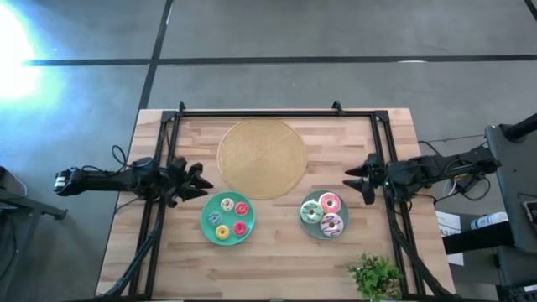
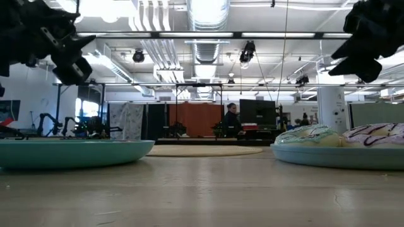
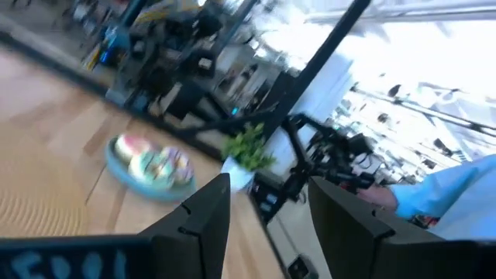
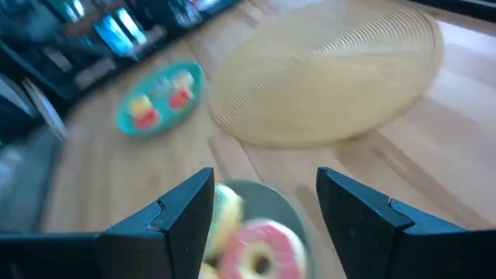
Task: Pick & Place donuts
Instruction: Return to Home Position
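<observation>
Several donuts lie on a teal plate (image 1: 250,221), among them a yellow one (image 1: 221,231) and a red one (image 1: 239,228). Three more lie on a grey-green plate (image 1: 322,236): pink (image 1: 330,202), green (image 1: 311,213) and white-pink (image 1: 331,224). My left gripper (image 1: 197,183) hangs open above the table, just left of and beyond the teal plate. My right gripper (image 1: 357,180) hangs open just right of and beyond the grey-green plate. In the right wrist view the pink donut (image 4: 260,248) and the green donut (image 4: 225,213) show between and behind my right gripper's fingers. My left gripper (image 3: 267,225) holds nothing.
A large tan woven disc (image 1: 262,158) lies flat at the middle of the table's far half, between the arms. A small green plant (image 1: 375,275) stands at the near right corner. A dark frame (image 1: 277,113) runs around the table. A person (image 2: 231,120) stands far back in the room.
</observation>
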Tool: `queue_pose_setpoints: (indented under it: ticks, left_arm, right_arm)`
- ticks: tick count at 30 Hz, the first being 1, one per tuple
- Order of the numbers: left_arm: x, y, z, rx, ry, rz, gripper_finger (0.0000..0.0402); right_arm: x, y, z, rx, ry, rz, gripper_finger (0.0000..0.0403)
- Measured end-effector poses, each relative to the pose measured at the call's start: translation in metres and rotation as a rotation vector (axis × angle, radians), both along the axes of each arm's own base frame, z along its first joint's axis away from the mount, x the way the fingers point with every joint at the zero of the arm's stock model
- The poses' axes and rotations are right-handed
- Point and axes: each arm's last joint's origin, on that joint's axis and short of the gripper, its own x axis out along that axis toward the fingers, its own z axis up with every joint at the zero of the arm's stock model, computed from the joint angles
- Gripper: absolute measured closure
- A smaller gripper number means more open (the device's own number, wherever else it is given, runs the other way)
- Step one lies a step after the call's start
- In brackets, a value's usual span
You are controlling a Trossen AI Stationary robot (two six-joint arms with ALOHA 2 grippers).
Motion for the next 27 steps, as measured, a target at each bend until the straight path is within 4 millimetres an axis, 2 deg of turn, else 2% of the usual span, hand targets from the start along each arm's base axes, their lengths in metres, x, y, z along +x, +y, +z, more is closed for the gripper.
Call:
queue_pose_setpoints:
  ticks: [8, 17, 24, 27]
  left_arm:
    - [0.0, 0.0, -0.003, -0.119, 0.066, -0.01, 0.0252]
    - [0.0, 0.0, -0.004, -0.121, 0.068, -0.01, 0.0252]
    - [-0.008, 0.0, 0.001, -0.12, 0.011, -0.014, 0.0252]
    - [-0.013, -0.002, 0.001, -0.05, -0.025, -0.05, 0.0252]
  right_arm:
    - [0.0, 0.0, -0.007, -0.006, 0.076, -0.006, 0.0184]
    - [0.0, 0.0, -0.007, -0.007, 0.075, -0.004, 0.0184]
    - [0.0, 0.0, -0.007, -0.006, 0.074, -0.004, 0.0184]
    - [0.0, 0.0, -0.007, -0.007, 0.075, -0.004, 0.0184]
